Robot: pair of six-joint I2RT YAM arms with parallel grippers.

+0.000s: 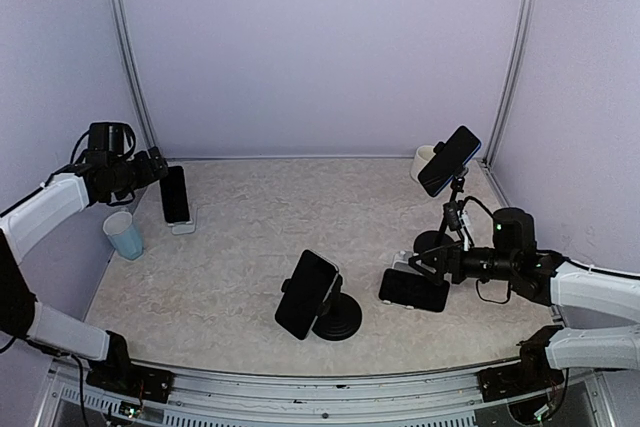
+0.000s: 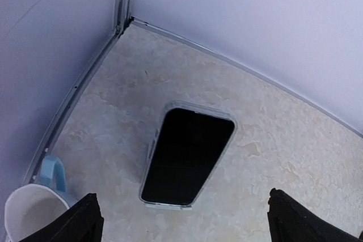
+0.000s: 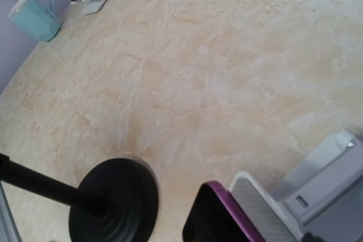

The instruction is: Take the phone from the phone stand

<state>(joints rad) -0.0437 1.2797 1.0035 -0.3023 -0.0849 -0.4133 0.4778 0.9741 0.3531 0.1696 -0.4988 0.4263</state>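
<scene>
The left pincer is held spread near the phone, the right pincer likewise spread; the phone stand could be toppled by an off-centre closure

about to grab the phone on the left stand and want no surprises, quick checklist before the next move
1. left end effector open: ok
2. phone centred between its fingers: ok
3. fingers around the phone: not ok, short of it
4. blue mug clear of the near finger: cannot tell
5. phone seated on white stand: ok
6. right end effector open, far from this phone: ok
</scene>
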